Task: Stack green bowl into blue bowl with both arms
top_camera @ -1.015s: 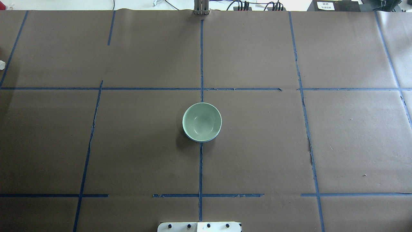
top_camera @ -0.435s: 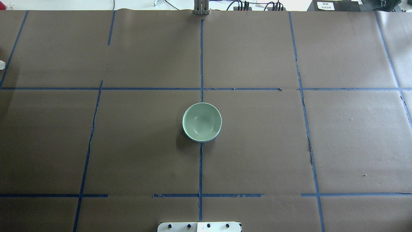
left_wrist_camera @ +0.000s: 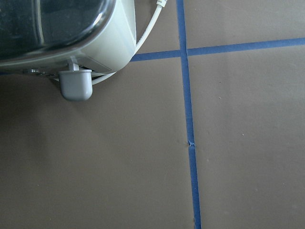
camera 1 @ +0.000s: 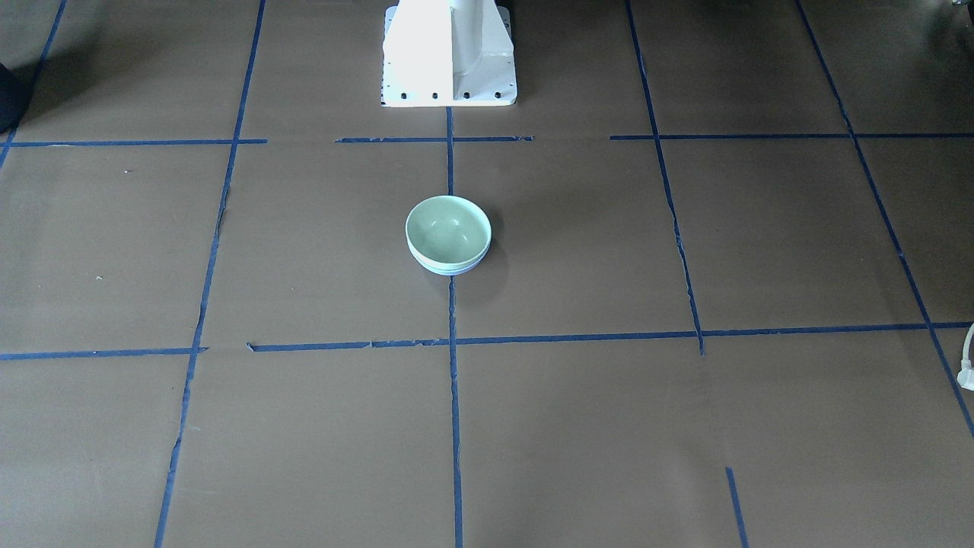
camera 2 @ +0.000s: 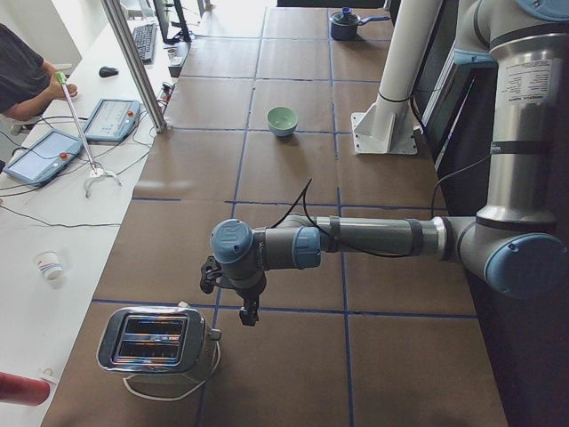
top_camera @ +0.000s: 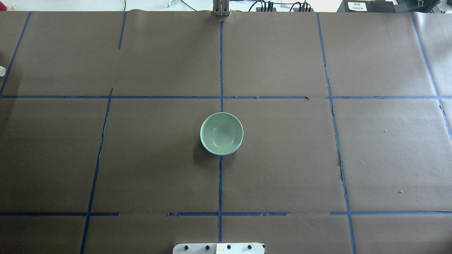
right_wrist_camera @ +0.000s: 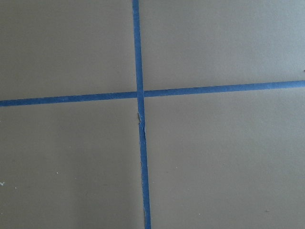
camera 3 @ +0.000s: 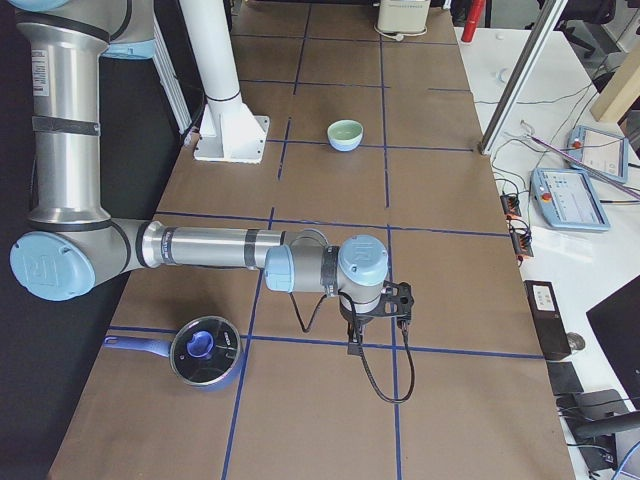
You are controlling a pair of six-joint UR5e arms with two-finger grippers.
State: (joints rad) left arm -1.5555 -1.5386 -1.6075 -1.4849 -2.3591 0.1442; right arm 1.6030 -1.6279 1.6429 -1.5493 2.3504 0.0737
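Green bowl (top_camera: 221,133) nested in blue bowl (camera 1: 448,269), toaster (camera 2: 156,342) near left claw (camera 2: 252,315), saucepan (camera 3: 205,352) near right claw (camera 3: 353,345), both claws wide open

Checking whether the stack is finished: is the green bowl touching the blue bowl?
Touching. The front-facing view shows the green bowl seated inside the blue bowl, its rim resting just above the blue rim with no gap between them.

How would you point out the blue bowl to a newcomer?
From the white pedestal base, follow the centre tape line onto the brown table to the only bowl stack. The blue bowl is the lower one: just a pale band under the green bowl nested inside it.
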